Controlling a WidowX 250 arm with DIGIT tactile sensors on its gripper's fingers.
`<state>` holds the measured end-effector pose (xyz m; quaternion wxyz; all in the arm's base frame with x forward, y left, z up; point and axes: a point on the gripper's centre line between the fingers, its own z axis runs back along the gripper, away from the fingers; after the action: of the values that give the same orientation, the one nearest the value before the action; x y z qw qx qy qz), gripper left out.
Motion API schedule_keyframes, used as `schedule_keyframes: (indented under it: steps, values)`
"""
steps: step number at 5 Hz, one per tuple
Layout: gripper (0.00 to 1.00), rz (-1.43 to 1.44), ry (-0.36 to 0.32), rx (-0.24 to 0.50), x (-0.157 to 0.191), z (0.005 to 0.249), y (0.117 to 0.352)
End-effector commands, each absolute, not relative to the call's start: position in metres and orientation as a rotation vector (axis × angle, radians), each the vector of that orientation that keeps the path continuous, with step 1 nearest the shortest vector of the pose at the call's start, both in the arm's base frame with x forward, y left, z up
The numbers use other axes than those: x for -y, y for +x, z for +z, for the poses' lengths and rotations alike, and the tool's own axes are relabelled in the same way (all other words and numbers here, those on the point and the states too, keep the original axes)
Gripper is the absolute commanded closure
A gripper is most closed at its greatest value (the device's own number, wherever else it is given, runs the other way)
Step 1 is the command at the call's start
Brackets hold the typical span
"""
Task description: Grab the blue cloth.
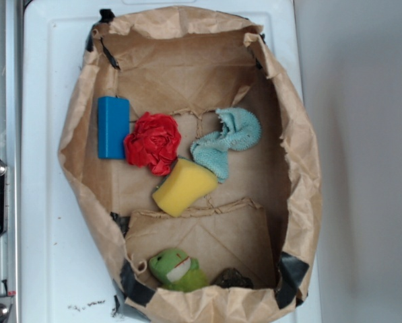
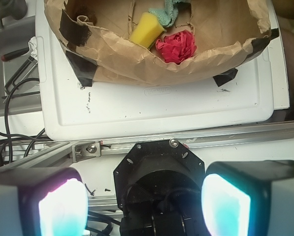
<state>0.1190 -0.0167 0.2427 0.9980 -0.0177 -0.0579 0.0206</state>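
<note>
The blue cloth point(image 1: 227, 140) is lying crumpled inside the paper bag point(image 1: 302, 155), right of centre on its floor, in the exterior view. Its lower end is touching the yellow sponge point(image 1: 183, 186), and the red ruffled cloth point(image 1: 153, 142) is sitting just beside it to the left, with the hard blue block point(image 1: 112, 127) beyond that against the bag's left wall. A green frog toy point(image 1: 176, 268) is resting well apart near the bottom edge. No arm is showing here, so the task is judged to be sitting at its very start: the approach is not yet begun. To the cloth's right, bare bag floor is offering open room, while the crinkled wall is rising all around.

In the wrist view, the gripper point(image 2: 146, 201) is hanging outside the bag, over the rail and the white tray point(image 2: 151, 110), its fingers point(image 2: 63, 204) spread wide apart and gripping nothing. Only a corner of the blue cloth point(image 2: 170, 11) is peeking above the sponge point(image 2: 146, 28). The next move is calling for clearing the bag's near rim, then descending on the cloth's free side, away from sponge and red cloth.
</note>
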Motion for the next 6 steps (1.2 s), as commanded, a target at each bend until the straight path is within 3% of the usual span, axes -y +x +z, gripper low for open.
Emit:
schedule_keyframes:
  steps: [1, 3, 6]
  values:
    - [0.0, 0.041, -0.035, 0.116, 0.017, 0.243, 0.119]
    - [0.0, 0.143, -0.021, 0.225, 0.025, 0.227, 0.185]
    - [0.0, 0.264, -0.022, 0.193, -0.012, 0.174, 0.267]
